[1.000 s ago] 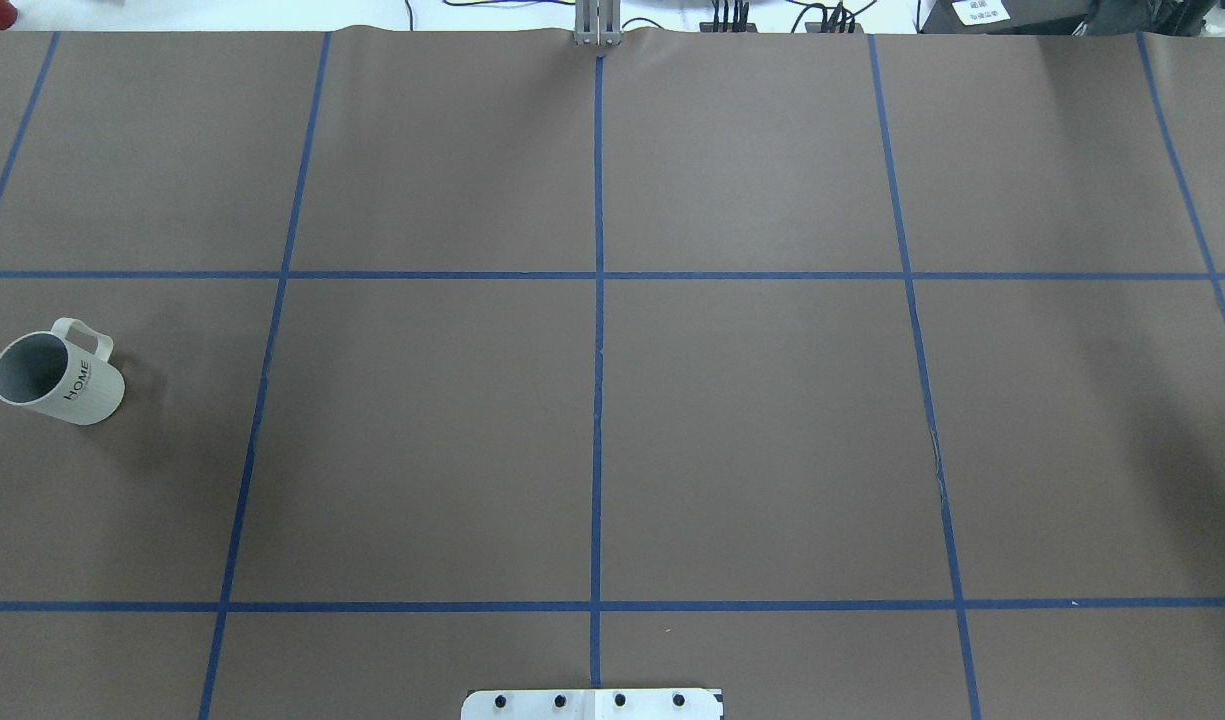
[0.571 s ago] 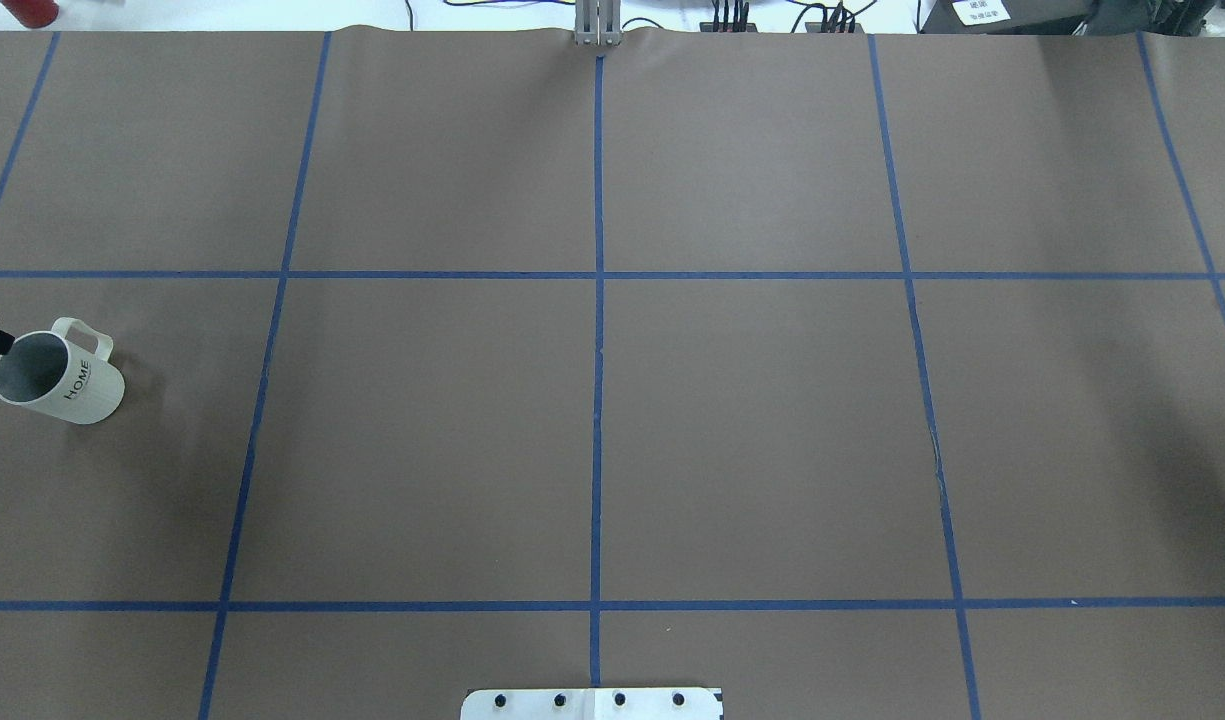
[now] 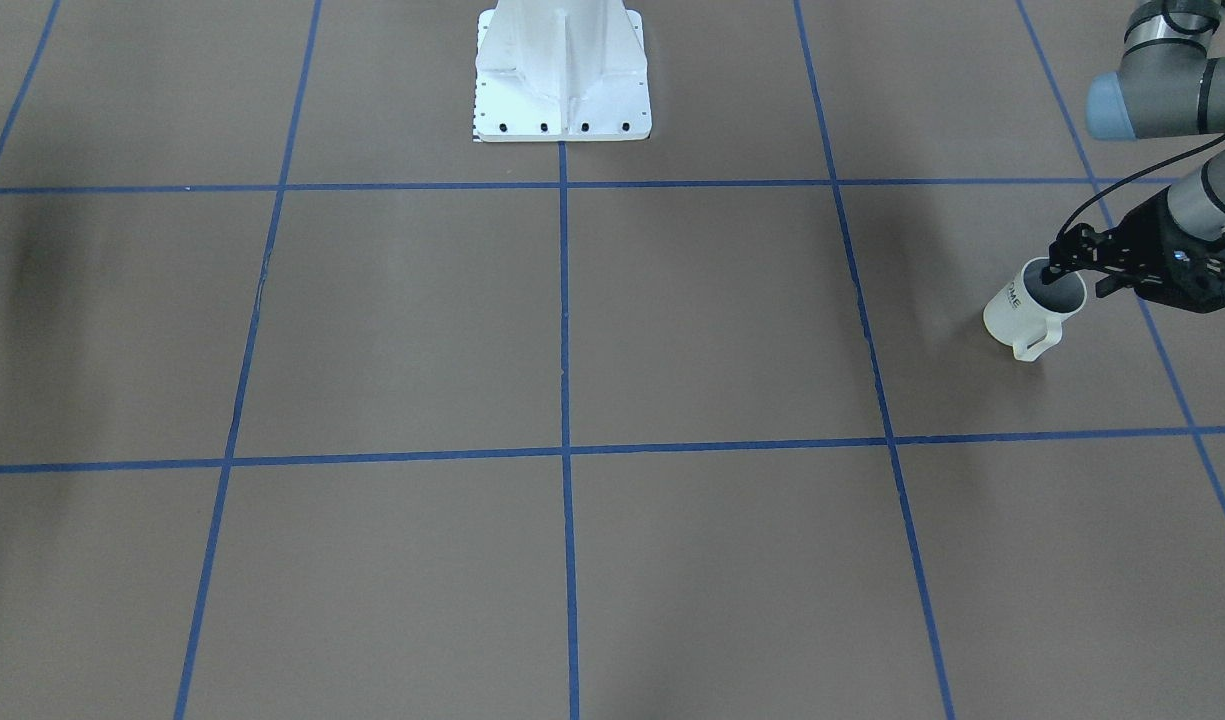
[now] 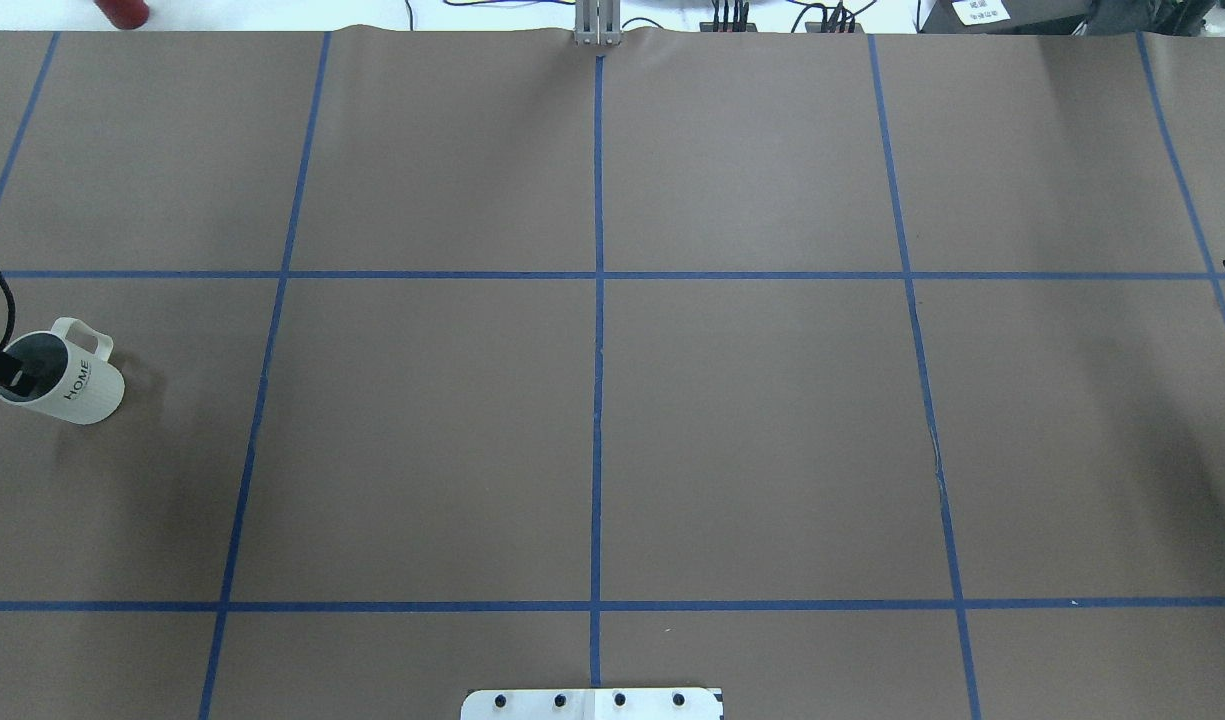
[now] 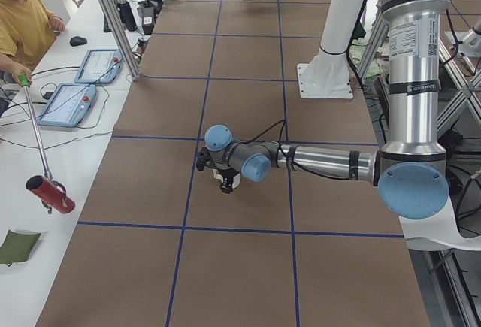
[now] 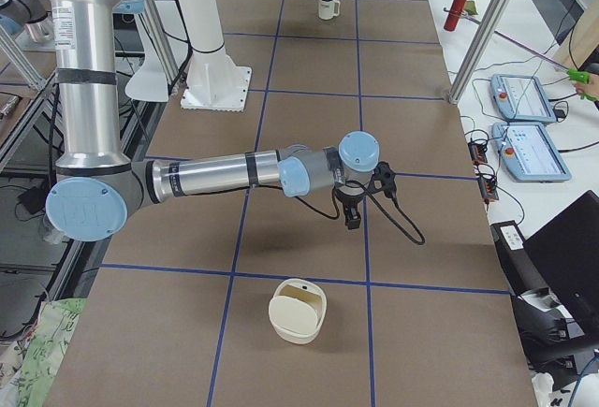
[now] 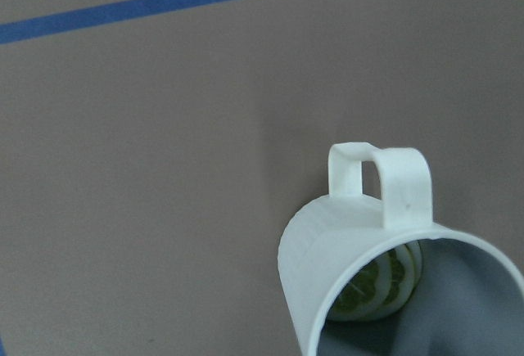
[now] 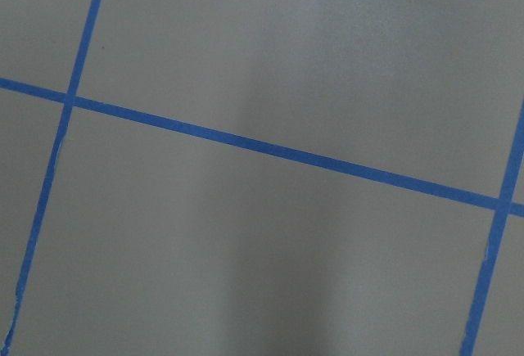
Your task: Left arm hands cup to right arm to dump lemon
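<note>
Table covering is brown paper, divided into rectangles by blue tape lines. Nearest the robot, the white base plate sits on the centre line at 6 o'clock in the overhead view.

The cup stands at 9 o'clock, near the table's left edge and clear of the tape. Its long axis is vertical, with the base on the paper and the mouth up. The handle points toward 1 o'clock, away from the robot. The lemon lies inside on the handle side, cut face visible.

The left gripper hangs at the cup's mouth with one fingertip over the grey interior. It is spread; whether it is starting to close cannot be told. The right gripper hovers above the paper toward 3 o'clock, likewise spread. A cream container rests at that end.

Beyond the 12 o'clock edge are cables. On a white bench there are two tablets. An operator holds a pole tipped with a red cylinder.
</note>
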Controlling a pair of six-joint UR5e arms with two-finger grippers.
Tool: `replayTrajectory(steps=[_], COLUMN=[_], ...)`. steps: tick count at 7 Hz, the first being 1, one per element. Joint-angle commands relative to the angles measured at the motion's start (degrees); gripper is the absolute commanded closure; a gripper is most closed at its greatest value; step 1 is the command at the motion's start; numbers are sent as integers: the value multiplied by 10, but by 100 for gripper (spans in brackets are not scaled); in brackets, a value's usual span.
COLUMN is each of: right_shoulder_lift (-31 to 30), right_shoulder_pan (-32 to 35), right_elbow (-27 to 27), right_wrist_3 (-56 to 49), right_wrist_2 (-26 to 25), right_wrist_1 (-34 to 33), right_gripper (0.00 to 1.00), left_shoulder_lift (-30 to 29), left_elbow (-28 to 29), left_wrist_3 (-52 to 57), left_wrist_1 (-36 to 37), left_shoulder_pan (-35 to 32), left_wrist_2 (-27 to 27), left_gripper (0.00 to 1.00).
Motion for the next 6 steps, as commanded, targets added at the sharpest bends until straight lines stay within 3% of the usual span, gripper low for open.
replayTrajectory(steps=[1,2,3,4,6], right_shoulder_lift=[0,0,1,2,6], right_shoulder_pan=[0,0,0,0,-1], right_elbow=[1,-1,0,0,0], right_wrist_3=[0,1,3,8,14], right_wrist_2=[-1,-2,-3,-3,-2], right_wrist_1=[0,0,0,0,32], right_gripper=[0,0,0,0,0], left_shoulder_lift=[-13,-29,-61,-116,-201], left_elbow=[0,10,2,-14,-30], left_wrist_3=[-3,-3,-56,-82,-208], left_wrist_1=[4,11,95,148,160], left_shoulder_pan=[0,1,-1,-8,-6], left_wrist_2=[-16,-38,-86,-95,-98], left_gripper=[100,100,100,100,100])
